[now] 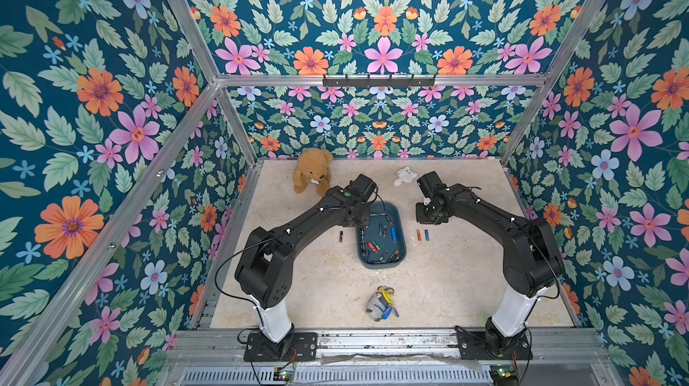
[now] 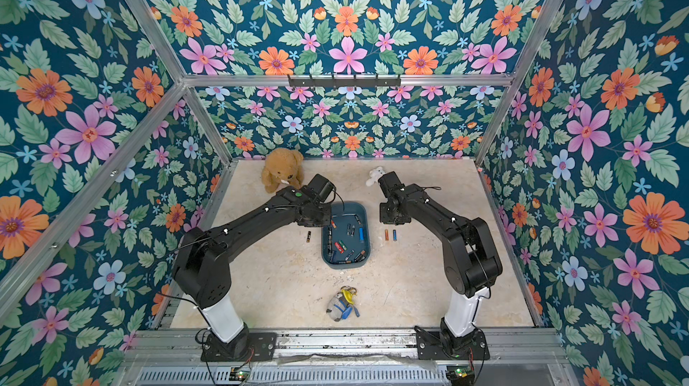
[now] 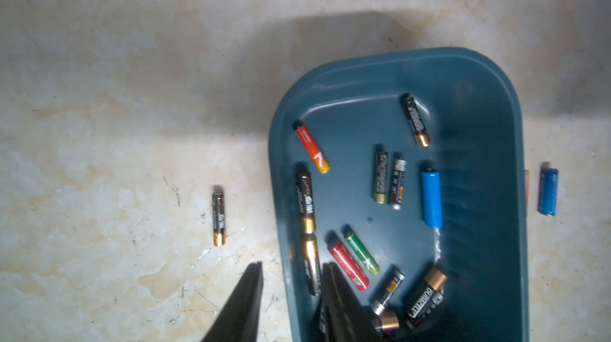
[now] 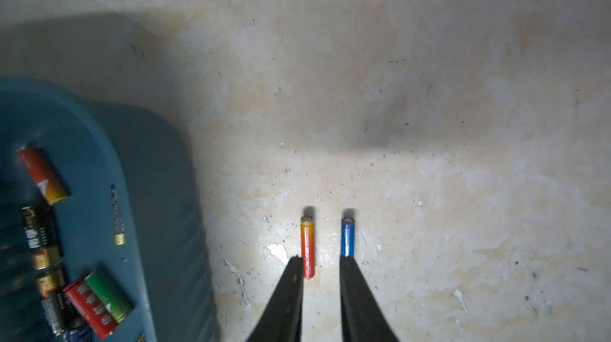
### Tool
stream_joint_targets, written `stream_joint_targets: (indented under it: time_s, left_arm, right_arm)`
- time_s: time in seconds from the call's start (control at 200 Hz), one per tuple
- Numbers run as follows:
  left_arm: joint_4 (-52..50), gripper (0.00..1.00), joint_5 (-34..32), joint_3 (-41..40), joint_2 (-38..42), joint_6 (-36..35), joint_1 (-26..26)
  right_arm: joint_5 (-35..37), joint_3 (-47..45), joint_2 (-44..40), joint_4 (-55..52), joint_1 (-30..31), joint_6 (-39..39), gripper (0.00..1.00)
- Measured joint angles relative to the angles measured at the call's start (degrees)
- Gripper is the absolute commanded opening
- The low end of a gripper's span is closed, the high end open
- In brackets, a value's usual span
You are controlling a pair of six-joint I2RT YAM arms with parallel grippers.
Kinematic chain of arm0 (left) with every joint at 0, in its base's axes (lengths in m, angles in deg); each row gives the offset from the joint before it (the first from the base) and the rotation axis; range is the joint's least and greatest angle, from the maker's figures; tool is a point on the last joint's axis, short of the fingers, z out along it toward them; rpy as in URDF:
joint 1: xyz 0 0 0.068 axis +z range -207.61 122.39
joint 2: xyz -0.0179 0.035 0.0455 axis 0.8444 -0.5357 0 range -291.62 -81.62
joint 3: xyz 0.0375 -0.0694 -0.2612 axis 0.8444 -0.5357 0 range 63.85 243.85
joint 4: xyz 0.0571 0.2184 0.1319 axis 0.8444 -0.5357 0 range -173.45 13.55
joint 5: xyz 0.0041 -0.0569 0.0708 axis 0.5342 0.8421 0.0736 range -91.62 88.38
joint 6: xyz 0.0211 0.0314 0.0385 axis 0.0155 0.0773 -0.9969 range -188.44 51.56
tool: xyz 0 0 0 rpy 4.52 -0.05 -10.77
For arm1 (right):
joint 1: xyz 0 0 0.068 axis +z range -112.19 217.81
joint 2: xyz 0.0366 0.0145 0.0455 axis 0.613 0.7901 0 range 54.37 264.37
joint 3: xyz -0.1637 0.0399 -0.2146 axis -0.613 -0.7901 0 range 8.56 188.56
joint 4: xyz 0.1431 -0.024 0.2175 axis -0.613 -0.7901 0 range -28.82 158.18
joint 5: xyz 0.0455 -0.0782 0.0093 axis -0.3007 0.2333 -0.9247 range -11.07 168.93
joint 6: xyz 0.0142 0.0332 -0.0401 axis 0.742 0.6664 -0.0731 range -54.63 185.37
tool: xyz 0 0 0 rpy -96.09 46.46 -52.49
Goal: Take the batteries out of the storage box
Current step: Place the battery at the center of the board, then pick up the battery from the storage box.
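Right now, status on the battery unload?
Both open, empty: left gripper at storage box wall, right gripper over table. Three batteries out, rest still in box. Nothing blocking.

Top views high, looking down; wrist views close, downward, both sharing storage box [image 3: 479, 109].

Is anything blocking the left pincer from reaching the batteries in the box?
Nothing covers the batteries. The left pincer hangs open over the side wall of the storage box, one finger outside, one inside by a black battery.
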Motion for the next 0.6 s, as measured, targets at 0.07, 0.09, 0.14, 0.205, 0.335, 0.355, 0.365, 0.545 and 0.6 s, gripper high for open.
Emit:
stream_joint_targets:
  time_s: [0.07,0.09,0.14,0.205,0.335,0.355,0.365,0.545,0.6]
  left_arm:
    - [-0.04,0.37,-0.07,0.61,-0.87,0.70,-1.42]
    - [-0.07,0.37,-0.07,0.76,-1.09,0.96,-1.84]
    - [-0.07,0.37,-0.07,1.05,-1.60,1.88,-2.62]
    - [-0.09,0.37,-0.28,1.38,-2.10,2.34,-3.61]
    - [-0.02,0.37,-0.87,1.18,-2.69,3.93,-5.53]
    - [-0.02,0.37,-0.92,1.07,-2.80,4.31,-5.75]
    - [-0.04,0.37,-0.92,1.01,-2.86,4.63,-5.95]
    - [0.02,0.37,-0.85,-0.28,-4.37,5.84,-7.10]
    - [0.24,0.37,-0.81,-0.92,-4.57,6.21,-7.17]
  right_arm:
    - [0.00,0.46,-0.09,-0.52,0.00,-0.68,0.26]
    - [0.00,0.52,-0.13,-0.61,0.00,-0.90,0.26]
    - [0.02,0.74,-0.33,-0.94,0.00,-1.05,0.26]
    - [0.04,0.96,-0.55,-1.11,0.00,-1.29,0.26]
    - [0.24,0.87,-0.76,-1.55,0.00,-1.49,0.26]
    - [0.24,0.79,-0.85,-1.57,0.00,-1.51,0.26]
    - [0.24,0.74,-0.87,-1.60,0.00,-1.51,0.26]
    - [0.55,-0.09,-1.95,-2.01,-0.15,-1.51,0.26]
    - [0.66,-0.24,-2.16,-2.08,-0.22,-1.49,0.26]
